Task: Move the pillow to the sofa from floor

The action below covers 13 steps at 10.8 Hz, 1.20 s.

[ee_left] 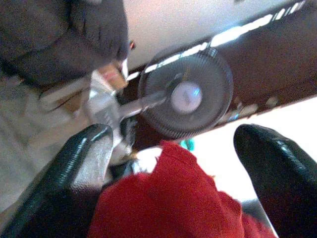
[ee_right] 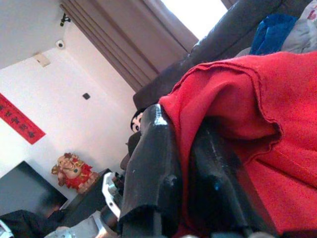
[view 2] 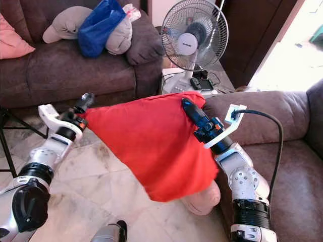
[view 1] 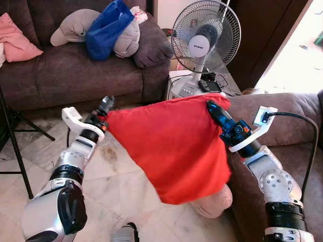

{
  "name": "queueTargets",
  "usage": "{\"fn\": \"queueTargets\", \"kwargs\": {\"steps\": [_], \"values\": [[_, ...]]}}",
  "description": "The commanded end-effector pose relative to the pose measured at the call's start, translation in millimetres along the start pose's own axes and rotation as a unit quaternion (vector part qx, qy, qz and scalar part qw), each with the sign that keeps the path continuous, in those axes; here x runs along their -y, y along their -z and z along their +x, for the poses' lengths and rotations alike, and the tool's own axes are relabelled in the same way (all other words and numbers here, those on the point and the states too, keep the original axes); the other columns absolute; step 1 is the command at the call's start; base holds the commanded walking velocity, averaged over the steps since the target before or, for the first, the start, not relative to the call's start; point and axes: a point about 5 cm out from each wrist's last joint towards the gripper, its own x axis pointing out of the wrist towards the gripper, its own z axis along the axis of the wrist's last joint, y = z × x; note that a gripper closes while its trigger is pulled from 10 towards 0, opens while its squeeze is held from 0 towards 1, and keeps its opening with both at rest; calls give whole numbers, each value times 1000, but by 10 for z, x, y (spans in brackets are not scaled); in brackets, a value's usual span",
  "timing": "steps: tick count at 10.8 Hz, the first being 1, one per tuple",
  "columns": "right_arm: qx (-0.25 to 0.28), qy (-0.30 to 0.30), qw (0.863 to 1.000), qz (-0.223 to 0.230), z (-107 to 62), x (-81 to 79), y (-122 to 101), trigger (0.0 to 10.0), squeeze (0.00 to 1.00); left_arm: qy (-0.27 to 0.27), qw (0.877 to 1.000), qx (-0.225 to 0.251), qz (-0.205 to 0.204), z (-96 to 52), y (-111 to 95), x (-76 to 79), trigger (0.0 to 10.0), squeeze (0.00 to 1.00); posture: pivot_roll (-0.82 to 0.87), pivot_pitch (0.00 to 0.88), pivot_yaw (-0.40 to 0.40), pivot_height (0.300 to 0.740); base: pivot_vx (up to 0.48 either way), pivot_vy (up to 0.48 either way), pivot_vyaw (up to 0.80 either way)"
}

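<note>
Only the right jaws clamp the red pillow (view 1: 174,146), the left jaws open around its opposite corner, left gripper (view 1: 104,117) mid-left, right gripper (view 1: 217,113) mid-right, holding it clear of the floor (view 1: 116,186) for carrying to the sofa (view 1: 75,70).

You're looking at a red pillow (view 1: 174,146) of matt woven cloth with a stitched, slightly frayed seam, pinched between the glossy black plastic jaws of the right gripper (ee_right: 185,183). The arms' shells are smooth silver metal, and the floor (view 1: 106,176) beneath is polished, veined marble tile. Your sofa (view 1: 75,70) wears soft, matt brown fabric, while the fan (view 1: 205,35) has a wire grille and white plastic body.
</note>
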Motion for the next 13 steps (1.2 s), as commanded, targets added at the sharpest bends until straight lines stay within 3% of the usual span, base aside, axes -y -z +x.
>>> {"fn": "queueTargets", "kwargs": {"steps": [1,5,9,13], "values": [[42,-57,997,-41,90,-194,-262,10000,0,-7,999,-27,28,18,44,5,0,0,80,81,-71,740,0,0,0],[29,-57,997,-47,119,-196,-213,10000,0,-43,994,-84,53,-101,275,-159,0,0,89,82,-71,740,0,0,0],[23,-58,997,-49,139,-195,-183,10000,0,-61,992,-97,59,-175,381,-241,0,0,93,81,-69,740,0,0,0],[19,-58,997,-48,150,-199,-149,10000,0,-67,992,-83,74,-186,340,-254,0,0,97,82,-68,740,0,0,0]]}}
